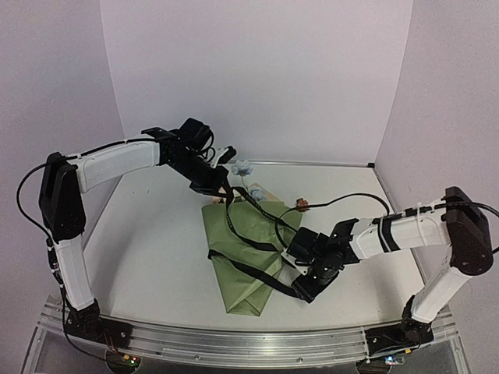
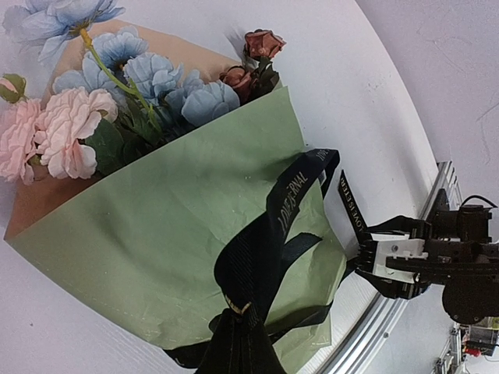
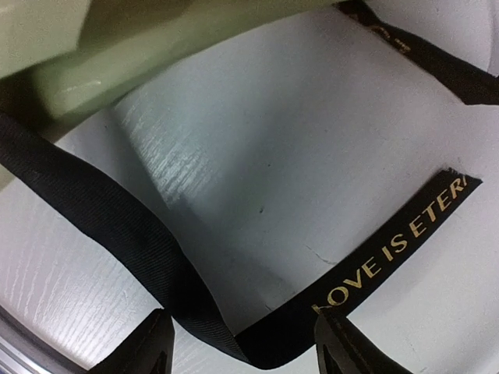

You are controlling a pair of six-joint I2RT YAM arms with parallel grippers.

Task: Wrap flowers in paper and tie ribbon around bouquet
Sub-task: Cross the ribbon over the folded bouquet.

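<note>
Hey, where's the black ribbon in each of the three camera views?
Top external: the ribbon crosses the green paper, centre.
Left wrist: lower centre, looped over the paper; ribbon.
Right wrist: bent across the bottom, lettering at right.
Shared landmark: the paper, top left in the right wrist view.

The paper point(image 2: 179, 226) is olive green on its crinkled outer face and tan-brown on the reverse that shows behind the blooms. The flowers point(image 2: 117, 93) mix pale blue, soft pink-cream and rust-brown heads, with dark green leaves and a yellow-green stem. The ribbon point(image 3: 101, 226) is black with a fine ribbed weave and carries gold capital lettering, of which "LOVE IS ETER" can be read. The bench point(image 1: 148, 234) is white with a faint wood-grain streaking, and a silver metal rail point(image 1: 234, 343) edges it. The arms point(image 1: 117, 164) are white with black joints and black cables. The right end effector point(image 3: 243, 347) has black fingers point(image 3: 148, 354).
</note>
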